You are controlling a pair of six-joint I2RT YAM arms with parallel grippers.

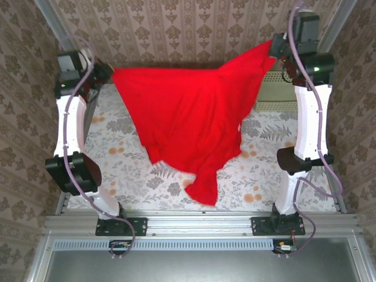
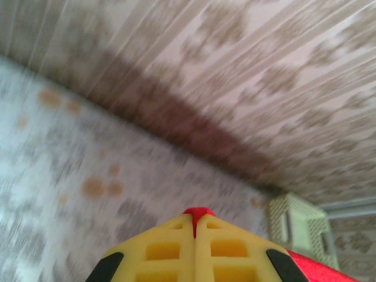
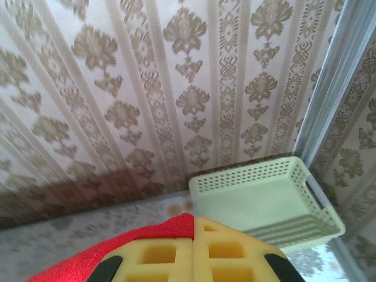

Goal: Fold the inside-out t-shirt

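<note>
The inside-out t-shirt (image 1: 188, 117) is bright red and hangs spread in the air between my two raised arms, its lower end drooping toward the near table edge. My left gripper (image 1: 108, 71) is shut on the shirt's upper left edge; a red tuft (image 2: 197, 212) sticks out between its yellow fingers (image 2: 170, 247). My right gripper (image 1: 277, 48) is shut on the upper right corner, held higher; red cloth (image 3: 117, 249) drapes over its left finger, and the right finger (image 3: 235, 249) is bare.
A pale green perforated basket (image 1: 273, 88) stands at the back right of the floral tablecloth (image 1: 258, 170), also seen as the basket (image 3: 264, 200) from the right wrist. Patterned walls close in behind and on both sides.
</note>
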